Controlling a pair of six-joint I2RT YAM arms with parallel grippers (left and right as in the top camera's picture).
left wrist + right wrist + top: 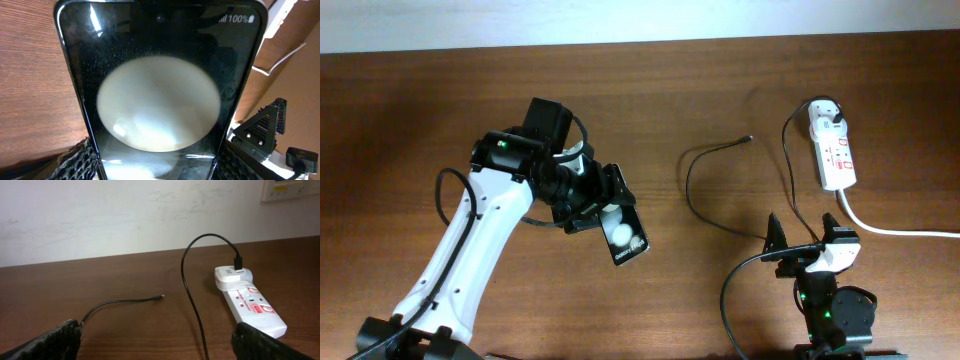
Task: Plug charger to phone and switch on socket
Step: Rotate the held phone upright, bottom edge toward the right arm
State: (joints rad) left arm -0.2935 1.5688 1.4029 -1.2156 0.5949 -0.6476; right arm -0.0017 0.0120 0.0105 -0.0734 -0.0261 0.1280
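Observation:
The black phone [625, 234] with two round white reflections is held in my left gripper [590, 208], left of the table's centre. In the left wrist view the phone [157, 90] fills the frame between the fingers. The charger cable [705, 160] lies curved on the table, its plug tip [750, 139] free and its other end at the white adapter [823, 117] in the socket strip [835, 152]. My right gripper [805, 240] is open and empty near the front edge. In the right wrist view I see the cable tip [161, 297] and the strip [252, 307].
A thick white cord [890, 228] runs from the strip off the right edge. A pale wall stands behind the table's far edge [125, 255].

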